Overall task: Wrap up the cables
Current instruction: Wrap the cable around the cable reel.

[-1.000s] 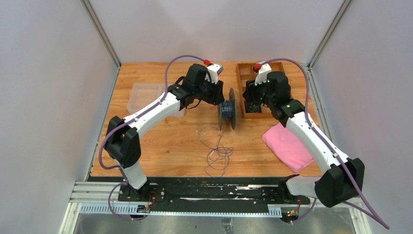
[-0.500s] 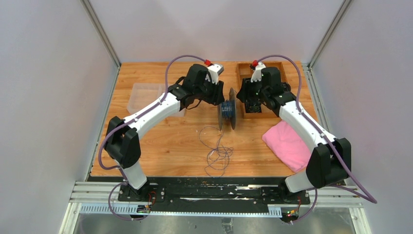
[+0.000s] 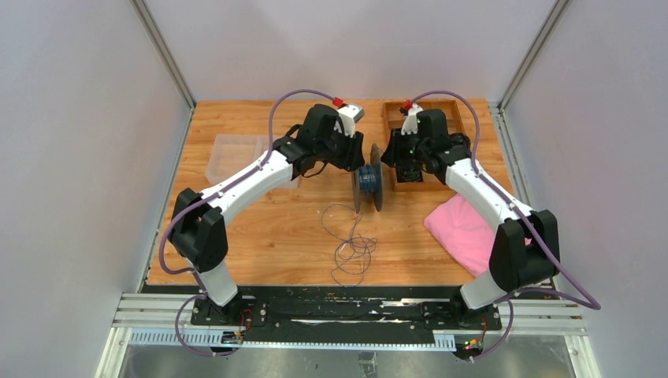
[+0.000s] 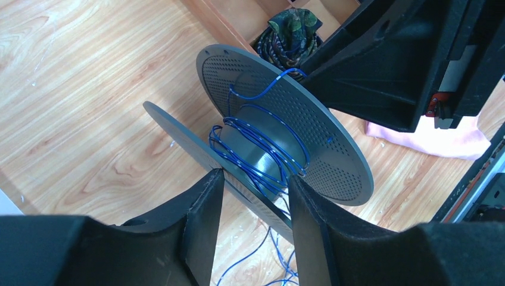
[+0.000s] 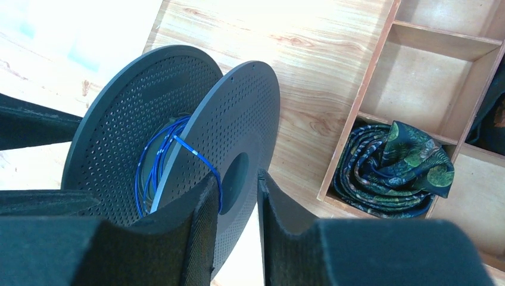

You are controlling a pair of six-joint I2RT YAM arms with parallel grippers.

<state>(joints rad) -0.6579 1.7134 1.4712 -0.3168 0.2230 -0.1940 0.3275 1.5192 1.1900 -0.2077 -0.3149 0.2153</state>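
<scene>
blue cable partly wound on spool hub, rest lying in loose loops on worktop just in front of it; left claw astride one flange, right claw outside the other at the cable's end, can't tell if either is clamped

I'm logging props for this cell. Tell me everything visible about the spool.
The spool is dark grey, plastic-looking: two perforated flanges on a smooth hub, set on edge mid-table. Thin blue cable is wound loosely on the hub, trailing onto the table. The left pincer straddles a flange rim, the right pincer is outside the other flange at the cable's end; grip unclear.
</scene>
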